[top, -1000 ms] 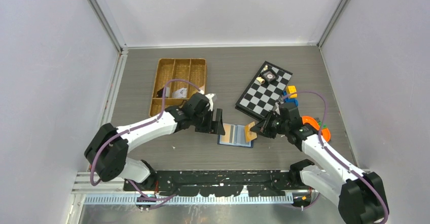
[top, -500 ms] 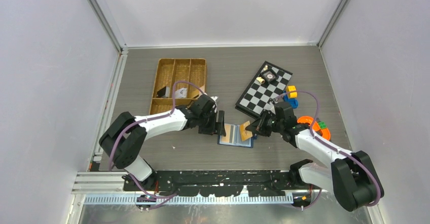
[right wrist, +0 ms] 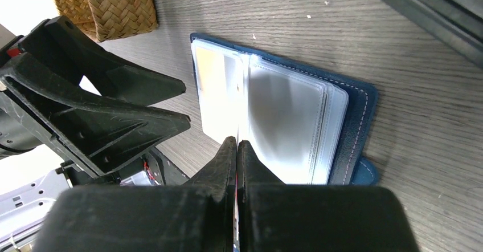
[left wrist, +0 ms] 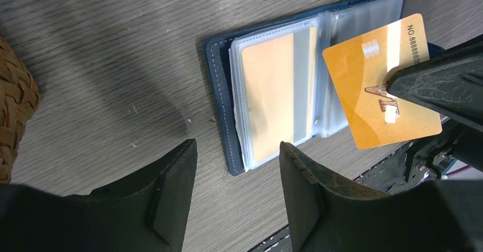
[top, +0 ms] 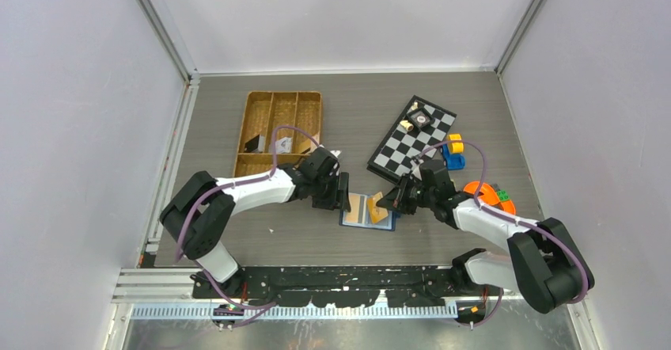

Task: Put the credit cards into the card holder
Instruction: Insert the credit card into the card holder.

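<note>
The navy card holder (top: 365,217) lies open on the table, its clear pockets facing up, and one orange-tan card (left wrist: 267,89) sits in a pocket. My right gripper (top: 389,200) is shut on an orange credit card (left wrist: 380,81) and holds it tilted over the holder's right half. In the right wrist view the card shows only edge-on between the shut fingertips (right wrist: 236,145), above the holder (right wrist: 285,121). My left gripper (top: 342,192) is open and empty just left of the holder, its jaws straddling the holder's near left corner (left wrist: 236,155).
A brown wicker tray (top: 278,100) stands at the back left with a dark and a white flat piece in it. A checkerboard (top: 399,148) lies at the back right, with a blue and yellow toy (top: 453,154) and an orange dish (top: 489,194) to its right.
My right gripper has moved left with the orange card, from the holder's right edge to above its pockets. My left gripper has shifted slightly and stays open by the holder.
</note>
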Action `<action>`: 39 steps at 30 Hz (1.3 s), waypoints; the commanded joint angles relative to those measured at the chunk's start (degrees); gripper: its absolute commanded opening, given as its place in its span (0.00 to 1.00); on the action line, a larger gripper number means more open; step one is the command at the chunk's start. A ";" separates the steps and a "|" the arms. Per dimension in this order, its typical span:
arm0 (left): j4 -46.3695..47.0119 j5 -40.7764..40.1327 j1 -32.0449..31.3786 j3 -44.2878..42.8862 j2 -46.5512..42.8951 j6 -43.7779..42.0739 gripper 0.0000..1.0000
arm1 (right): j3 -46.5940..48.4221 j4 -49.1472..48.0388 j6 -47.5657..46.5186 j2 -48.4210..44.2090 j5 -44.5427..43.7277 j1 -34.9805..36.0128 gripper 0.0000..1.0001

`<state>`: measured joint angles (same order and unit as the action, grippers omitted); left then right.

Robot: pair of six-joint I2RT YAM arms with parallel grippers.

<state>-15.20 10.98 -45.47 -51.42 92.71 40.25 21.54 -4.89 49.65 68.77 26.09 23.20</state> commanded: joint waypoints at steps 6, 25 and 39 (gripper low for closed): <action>0.72 -1.19 -0.16 -2.45 1.26 -1.13 0.54 | -0.53 -4.57 -1.05 1.65 -0.35 0.78 0.00; 0.03 -1.51 -0.22 -2.90 2.97 -1.73 0.43 | -1.36 -7.87 -0.79 3.64 0.66 1.03 0.00; -0.01 -1.49 -0.19 -2.90 3.92 -2.35 0.37 | -1.85 -11.55 -0.30 7.78 0.27 1.32 0.00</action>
<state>-15.46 10.26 -45.47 -52.60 95.83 38.92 20.53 -13.15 49.69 75.31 26.79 23.99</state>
